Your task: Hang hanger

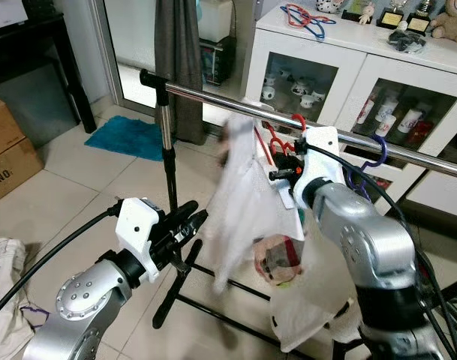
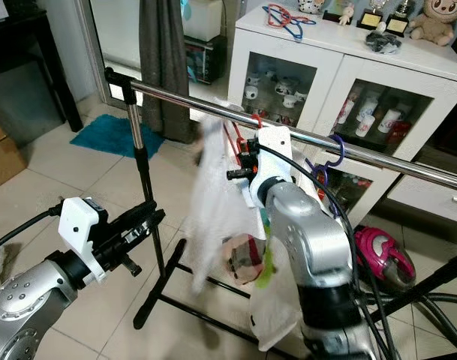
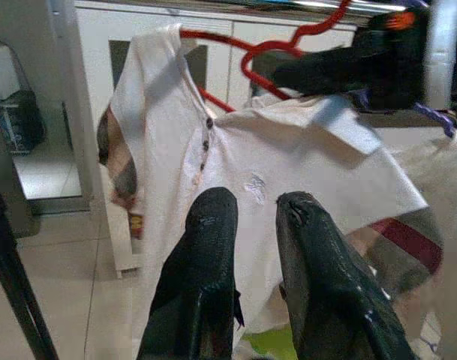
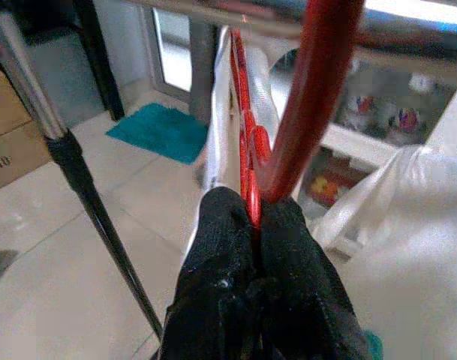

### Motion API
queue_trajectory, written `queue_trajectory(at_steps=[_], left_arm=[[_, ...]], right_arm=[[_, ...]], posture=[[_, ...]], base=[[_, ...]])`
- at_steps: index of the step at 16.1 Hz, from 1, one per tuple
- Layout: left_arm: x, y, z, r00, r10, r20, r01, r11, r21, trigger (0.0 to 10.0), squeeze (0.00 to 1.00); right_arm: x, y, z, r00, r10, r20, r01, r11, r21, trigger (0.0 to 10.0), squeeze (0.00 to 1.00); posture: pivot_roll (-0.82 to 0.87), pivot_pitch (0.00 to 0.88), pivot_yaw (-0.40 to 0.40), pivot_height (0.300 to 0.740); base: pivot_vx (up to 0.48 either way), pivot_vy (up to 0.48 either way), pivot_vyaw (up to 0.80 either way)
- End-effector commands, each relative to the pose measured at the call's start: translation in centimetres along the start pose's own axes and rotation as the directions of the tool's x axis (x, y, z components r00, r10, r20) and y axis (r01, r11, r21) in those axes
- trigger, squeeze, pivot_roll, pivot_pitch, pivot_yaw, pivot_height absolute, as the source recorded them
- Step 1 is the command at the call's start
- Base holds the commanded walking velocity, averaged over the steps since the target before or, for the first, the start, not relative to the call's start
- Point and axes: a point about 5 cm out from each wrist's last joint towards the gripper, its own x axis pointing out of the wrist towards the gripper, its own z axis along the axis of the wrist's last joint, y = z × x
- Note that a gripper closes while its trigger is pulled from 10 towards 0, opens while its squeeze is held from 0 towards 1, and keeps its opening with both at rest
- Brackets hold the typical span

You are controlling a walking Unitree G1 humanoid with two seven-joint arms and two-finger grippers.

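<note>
A red hanger (image 4: 307,97) carries a white collared shirt (image 1: 247,202), blurred in the head views. My right gripper (image 4: 252,214) is shut on the hanger's neck, just under the chrome rail (image 1: 213,97) of the garment rack. The red hook (image 1: 298,120) reaches up to the rail; whether it sits over the rail I cannot tell. My left gripper (image 1: 189,221) is held lower and to the left, beside the rack's upright post (image 1: 166,150). Its fingers (image 3: 205,247) stand slightly apart with nothing between them, pointing at the shirt (image 3: 288,172).
A purple hanger (image 1: 374,154) hangs on the rail to the right. Behind stands a white glass-door cabinet (image 1: 348,67) with loose hangers (image 1: 307,19) on top. A teal mat (image 1: 130,135), cardboard boxes (image 1: 7,150), a grey curtain (image 1: 179,60) and a pink vacuum (image 2: 382,251) surround the rack.
</note>
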Motion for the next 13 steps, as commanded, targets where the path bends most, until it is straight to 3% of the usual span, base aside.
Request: queue_trajectory(at_steps=[1, 4, 8, 13], left_arm=[[0.1, -0.1, 0.4, 1.000, -0.026, 0.013, 0.026, 1.000, 0.004, 10.0, 0.00], [0.1, -0.2, 0.5, 0.999, -0.050, 0.004, 0.050, 0.999, 0.003, 10.0, 0.00], [0.0, -0.4, 0.3, 0.998, -0.058, -0.003, 0.058, 0.998, 0.004, 10.0, 0.00], [0.0, -0.4, 0.5, 0.997, -0.071, -0.001, 0.071, 0.997, 0.009, 10.0, 0.00]], right_arm=[[0.5, -0.5, 0.6, 0.999, -0.035, 0.000, 0.035, 0.999, 0.000, 10.0, 0.00], [2.1, -0.9, 0.7, 0.997, -0.063, -0.036, 0.063, 0.998, -0.013, 10.0, 0.00], [2.9, -1.5, 0.4, 0.993, -0.086, -0.077, 0.089, 0.996, 0.027, 10.0, 0.00], [3.1, -1.5, 1.7, 0.996, -0.085, -0.015, 0.086, 0.996, 0.037, 10.0, 0.00]], posture=[[0.14, 0.024, -0.066, 0.740], [0.15, 0.025, -0.070, 0.740], [0.16, 0.017, -0.076, 0.740], [0.16, 0.015, -0.074, 0.740]], base=[[0.000, 0.000, 0.00], [0.000, 0.000, 0.00], [0.000, 0.000, 0.00], [0.000, 0.000, 0.00]])
